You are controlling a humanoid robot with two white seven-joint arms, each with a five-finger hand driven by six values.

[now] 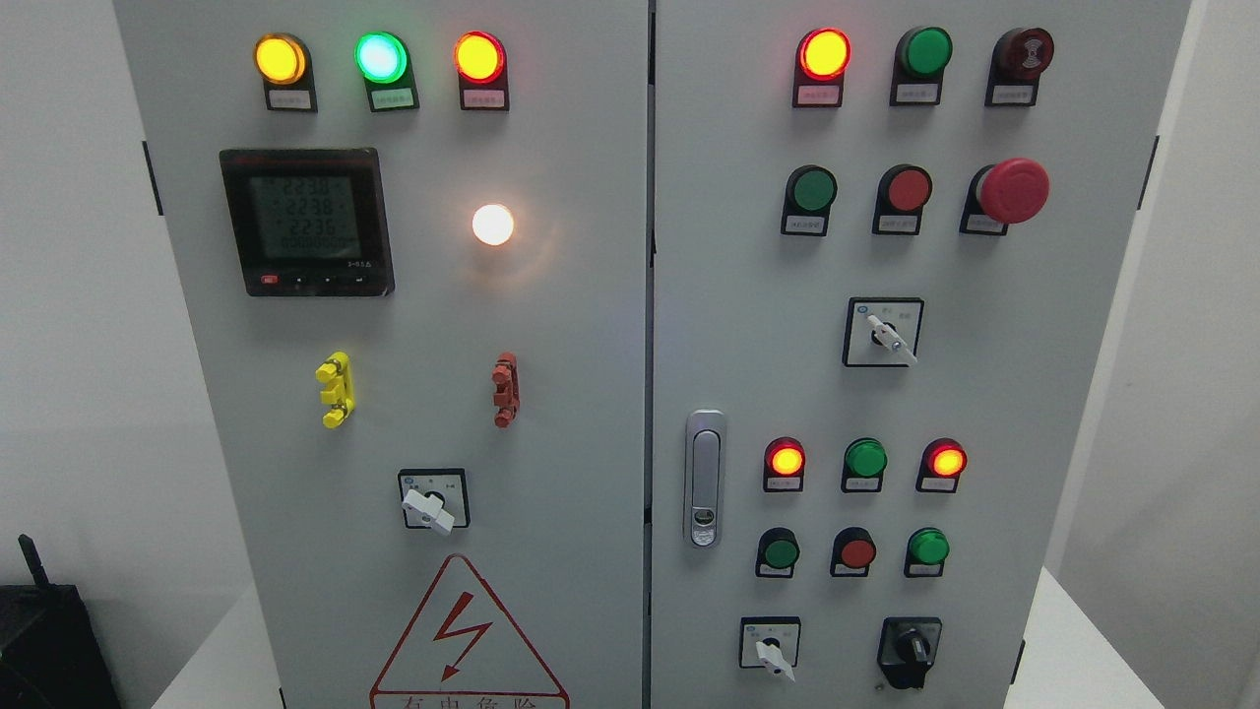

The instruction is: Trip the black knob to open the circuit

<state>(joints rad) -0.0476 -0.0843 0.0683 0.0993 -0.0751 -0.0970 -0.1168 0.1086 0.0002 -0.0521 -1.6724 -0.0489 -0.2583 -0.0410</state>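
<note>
At the lower right corner of the grey control cabinet (pixel 591 394), the black knob (pixel 911 650) sits on the right door, its handle pointing roughly straight down, just right of a white selector switch (pixel 771 653). Neither robot hand appears anywhere in the head view, so their state cannot be told. Above the knob, a row of green, red and green push buttons (pixel 856 551) runs beneath three indicator lamps, the outer two glowing red-orange and the middle one (pixel 865 459) green and unlit. A silver door latch (pixel 704 478) stands upright near the seam between the doors. Higher on the right door, a red mushroom-head stop button (pixel 1012 190) juts out beside smaller green and red buttons. On the left door, a digital meter (pixel 307 222) shows lit figures, a white lamp (pixel 492 225) glows to its right, and a red warning triangle (pixel 468 640) with a lightning bolt sits at the bottom edge.
</note>
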